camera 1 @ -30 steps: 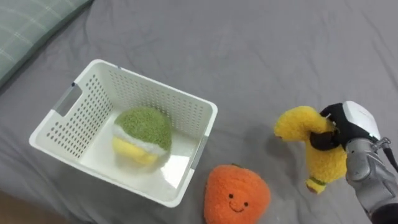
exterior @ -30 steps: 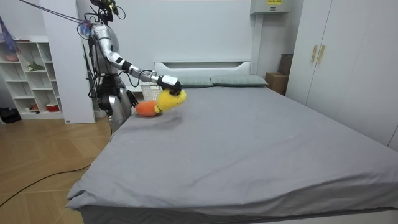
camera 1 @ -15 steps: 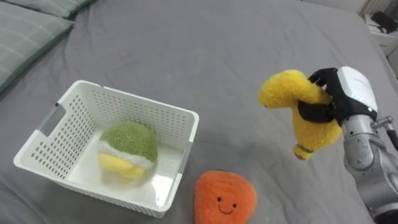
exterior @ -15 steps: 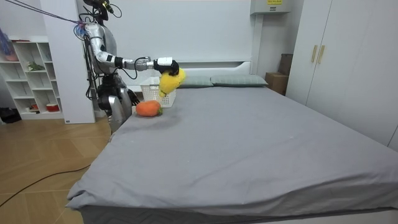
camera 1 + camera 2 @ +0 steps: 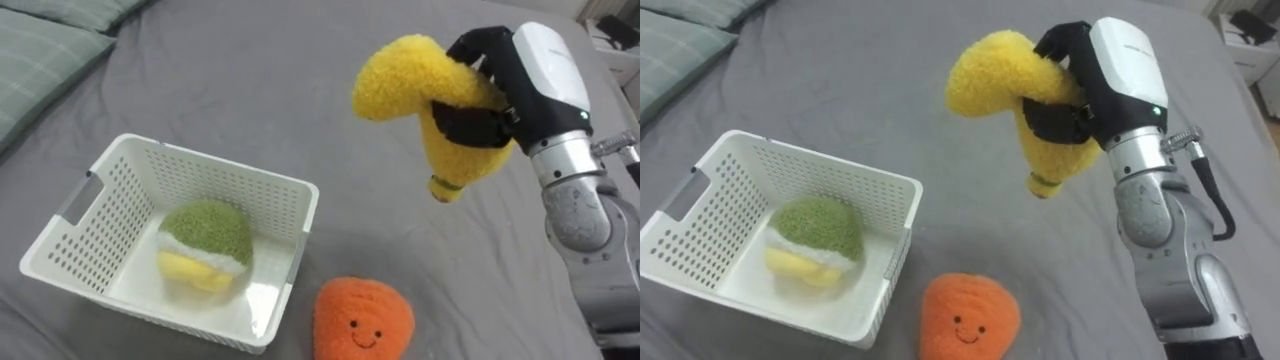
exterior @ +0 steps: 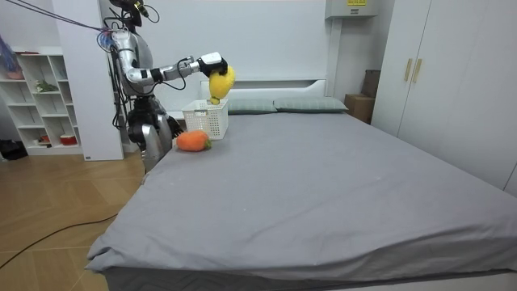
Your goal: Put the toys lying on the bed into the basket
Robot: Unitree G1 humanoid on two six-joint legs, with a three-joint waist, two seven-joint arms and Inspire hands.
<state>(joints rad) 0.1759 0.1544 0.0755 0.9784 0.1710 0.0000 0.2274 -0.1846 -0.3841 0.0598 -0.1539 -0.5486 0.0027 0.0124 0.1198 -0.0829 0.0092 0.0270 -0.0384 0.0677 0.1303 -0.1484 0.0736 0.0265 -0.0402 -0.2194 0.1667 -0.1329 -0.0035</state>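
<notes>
Now the robot stands at a corner of a bed covered with a grey sheet, and the step in hand is carrying a toy over to the container. Its right hand is raised above the sheet, dark fingers wrapped tightly round the middle of a fluffy yellow banana toy, which hangs in the air clear of the bedding, its curved end pointing towards the robot's left. Lower and further to the left, a white slatted basket rests on the sheet, and a round green and yellow plush ball already lies inside it. A smiling orange plush toy sits on the sheet just beside the basket's near right corner, not yet collected. The banana is up and to the right of the basket, not over its opening. The next move probably calls for bringing the hand leftward until the toy hangs above the basket's free space beside the ball, then loosening the fingers; the orange toy would remain for afterwards.
</notes>
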